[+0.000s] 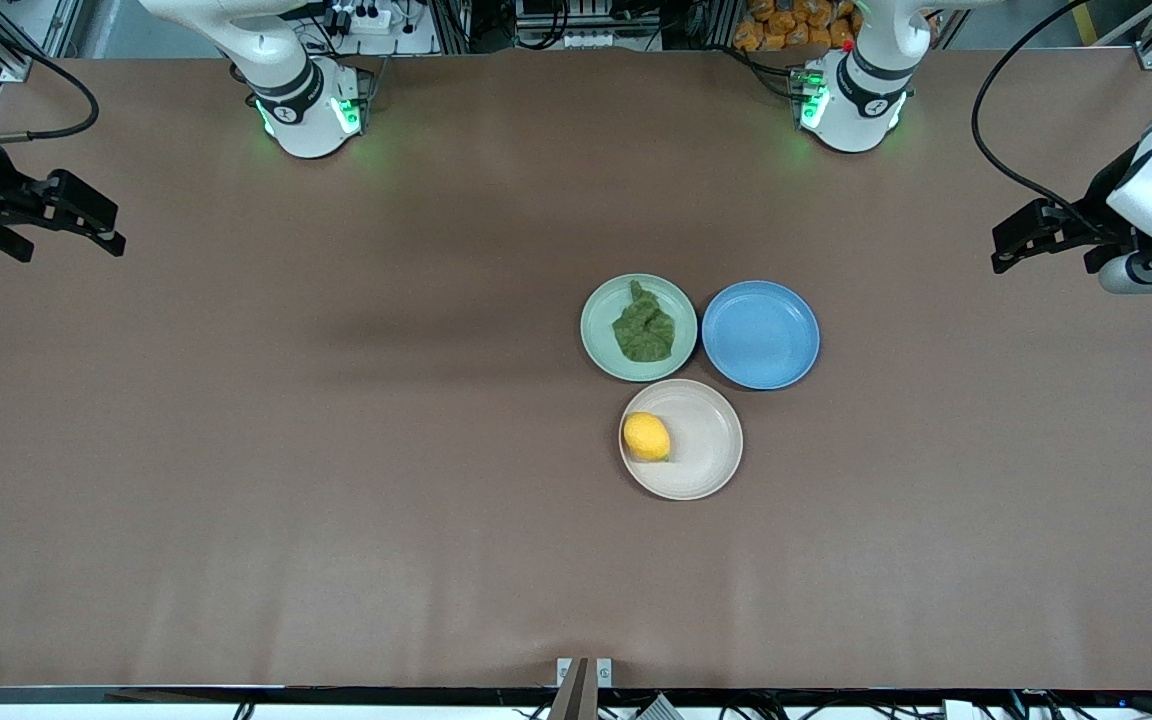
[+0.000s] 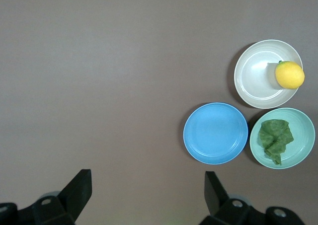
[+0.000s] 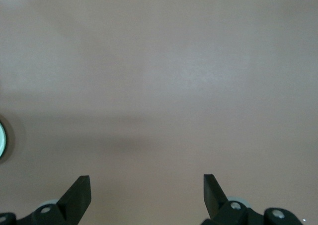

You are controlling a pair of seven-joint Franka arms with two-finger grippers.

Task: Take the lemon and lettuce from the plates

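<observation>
Three plates clustered near the middle of the brown tabletop [image 1: 336,500], somewhat toward the left arm's end. Lettuce [image 1: 644,330] lying crumpled in the mint green plate [image 1: 601,345], well inside the rim. Lemon [image 1: 646,437] resting in the beige plate [image 1: 711,455], tucked close to the rim on the side toward the right arm's end, rest of that plate bare. Beige plate nearer the front camera than the other two, its rim nearly touching both. Blue plate [image 1: 761,335] bare, just beside the mint green plate, toward the left arm's end, rims almost meeting.

Left gripper [image 1: 1008,253] up in the air over the tabletop's edge at the left arm's end, well apart from the plates; fingers [image 2: 79,187] spread wide in the left wrist view, nothing between them. All three plates visible in that same view: lettuce [image 2: 276,138], lemon [image 2: 289,75].

Right gripper [image 1: 108,238] up over the tabletop's edge at the right arm's end, far from the cluster; fingers [image 3: 78,191] spread wide, nothing held. Only a sliver of mint green rim at the margin of the right wrist view.

Broad open tabletop around the cluster on every side, widest toward the right arm's end.
</observation>
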